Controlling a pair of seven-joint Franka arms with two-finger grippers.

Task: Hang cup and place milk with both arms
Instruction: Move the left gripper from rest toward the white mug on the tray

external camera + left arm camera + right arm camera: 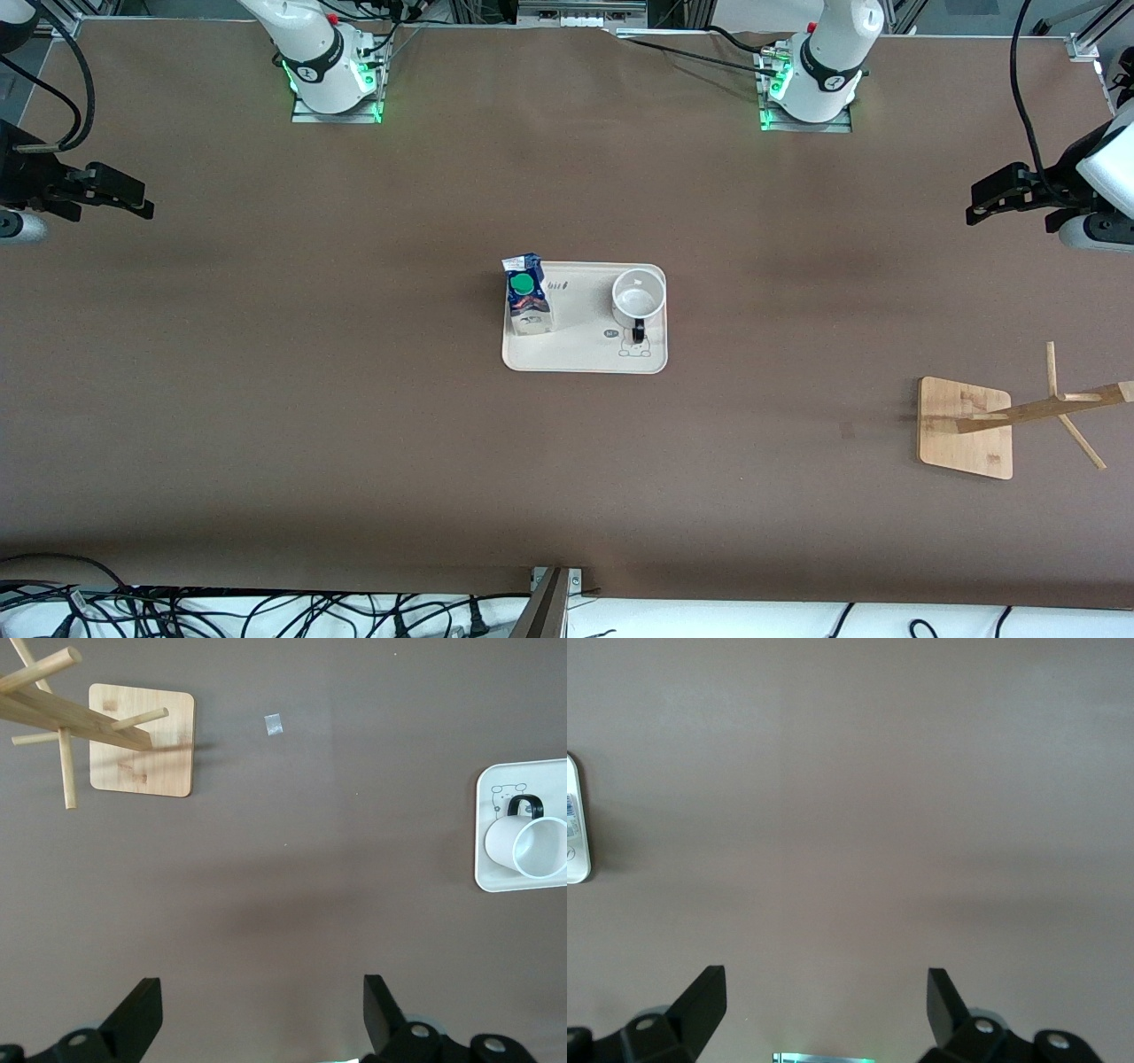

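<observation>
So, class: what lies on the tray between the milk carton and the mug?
Nothing stands between the milk carton and the mug; only bare tray with small printed marks, seen in the front view.

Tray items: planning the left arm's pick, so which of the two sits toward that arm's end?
The cup, white with a black handle; the milk stands at the tray's other end, toward the right arm.
</observation>
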